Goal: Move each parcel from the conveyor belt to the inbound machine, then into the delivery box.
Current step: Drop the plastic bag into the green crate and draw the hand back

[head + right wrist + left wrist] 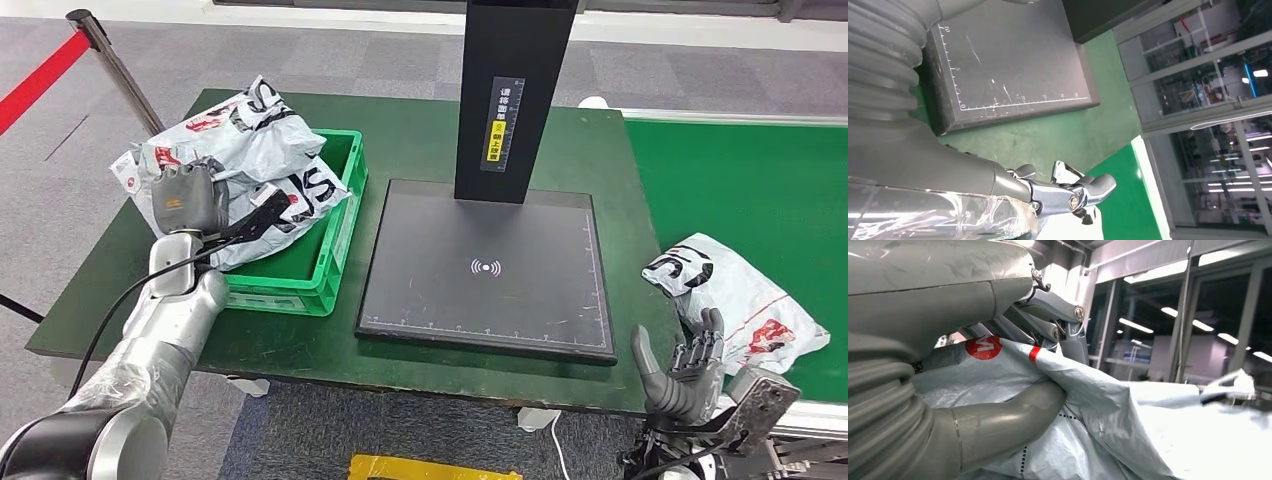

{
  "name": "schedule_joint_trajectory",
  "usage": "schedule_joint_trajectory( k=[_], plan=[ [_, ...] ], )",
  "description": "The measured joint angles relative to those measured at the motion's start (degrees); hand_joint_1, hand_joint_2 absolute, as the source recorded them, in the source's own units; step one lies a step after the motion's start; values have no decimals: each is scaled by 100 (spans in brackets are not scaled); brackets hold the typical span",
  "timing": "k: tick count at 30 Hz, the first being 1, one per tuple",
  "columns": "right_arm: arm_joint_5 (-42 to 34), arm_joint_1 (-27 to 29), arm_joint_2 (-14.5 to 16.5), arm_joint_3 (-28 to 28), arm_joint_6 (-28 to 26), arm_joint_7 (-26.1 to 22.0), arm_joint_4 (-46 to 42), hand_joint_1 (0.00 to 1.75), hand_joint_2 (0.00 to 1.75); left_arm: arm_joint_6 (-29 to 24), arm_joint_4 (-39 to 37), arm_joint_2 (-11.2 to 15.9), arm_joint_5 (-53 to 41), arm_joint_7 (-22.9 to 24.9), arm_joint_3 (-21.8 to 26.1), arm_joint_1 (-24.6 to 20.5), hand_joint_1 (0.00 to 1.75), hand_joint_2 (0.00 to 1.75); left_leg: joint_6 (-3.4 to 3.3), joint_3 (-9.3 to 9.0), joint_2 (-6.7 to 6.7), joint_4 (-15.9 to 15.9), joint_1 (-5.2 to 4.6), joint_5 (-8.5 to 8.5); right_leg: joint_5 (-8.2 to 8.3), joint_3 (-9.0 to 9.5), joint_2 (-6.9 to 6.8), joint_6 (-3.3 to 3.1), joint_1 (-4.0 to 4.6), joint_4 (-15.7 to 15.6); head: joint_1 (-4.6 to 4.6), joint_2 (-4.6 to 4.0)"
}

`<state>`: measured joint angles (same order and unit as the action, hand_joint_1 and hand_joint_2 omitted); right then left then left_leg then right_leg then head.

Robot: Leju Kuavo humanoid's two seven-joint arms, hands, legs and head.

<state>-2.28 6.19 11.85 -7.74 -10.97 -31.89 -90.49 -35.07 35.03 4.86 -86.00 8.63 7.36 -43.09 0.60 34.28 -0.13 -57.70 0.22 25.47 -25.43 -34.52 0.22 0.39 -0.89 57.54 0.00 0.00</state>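
Several grey-white parcel bags [250,150] are piled in the green delivery box [335,262] at the table's left. My left hand [186,200] is over that pile and pinches a fold of the top parcel [1108,405] between thumb [1013,415] and fingers [1058,315]. Another grey-white parcel [735,300] lies on the green conveyor belt [760,190] at the right. My right hand [685,370] is held up just in front of that parcel, fingers apart, holding nothing. The inbound machine's black platform [485,265] in the middle is bare.
A black column [512,90] rises from the platform's far edge. The green table [420,130] carries box and machine. A stanchion with red tape [110,60] stands at the back left. In the right wrist view, the platform's ruled corner [1013,60] lies beyond my right hand [1073,195].
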Motion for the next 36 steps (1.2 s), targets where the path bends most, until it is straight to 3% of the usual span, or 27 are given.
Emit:
schedule_joint_trajectory(
  k=[8, 21, 30, 31, 34, 35, 36],
  plan=[
    [5, -63, 0, 0, 87, 3, 3, 0, 175, -94, -332, -45, -28, -239, 130, 178, 175, 175, 0, 0, 0, 0, 0, 0, 0, 0, 0, 0, 0, 0, 0, 0],
    [3, -256, 0, 0, 133, -39, 68, 0, 175, -223, -605, -581, -257, -411, 160, 373, 175, 175, 0, 0, -4, 0, -1, 0, 1, 3, -5, 0, -1, -1, 0, 0],
    [-3, -256, 0, 0, 131, -68, 85, 0, 175, -222, -710, -739, -277, -417, 160, 373, 175, 175, 0, -1, -3, 0, 0, 0, 1, 2, -5, 0, 0, -1, 0, 0],
    [-3, -256, 0, 0, 131, -69, 86, 0, 175, -222, -716, -745, -282, -416, 160, 373, 131, 175, 0, -1, -3, 0, 0, 0, 1, 2, -5, 0, 0, -1, 0, 0],
    [-13, -256, 0, 0, 126, -72, 90, 0, 175, -289, -737, -752, -331, -393, 151, 371, 0, 44, 0, -1, -3, 0, -1, 0, 1, 2, -5, 0, 0, -1, 0, 0],
    [-23, -256, 0, 0, 123, -74, 91, 0, 175, -334, -745, -754, -347, -368, 132, 370, 0, 0, 0, -1, -4, 0, -1, 0, 1, 2, -5, 0, -1, -1, 0, 0],
    [-37, -256, 0, 0, 121, -76, 91, 0, 175, -377, -747, -755, -356, -329, 101, 369, 0, 0, 0, -1, -4, 0, -1, 0, 1, 2, -5, 0, -1, -1, 1, 0]
  ],
)
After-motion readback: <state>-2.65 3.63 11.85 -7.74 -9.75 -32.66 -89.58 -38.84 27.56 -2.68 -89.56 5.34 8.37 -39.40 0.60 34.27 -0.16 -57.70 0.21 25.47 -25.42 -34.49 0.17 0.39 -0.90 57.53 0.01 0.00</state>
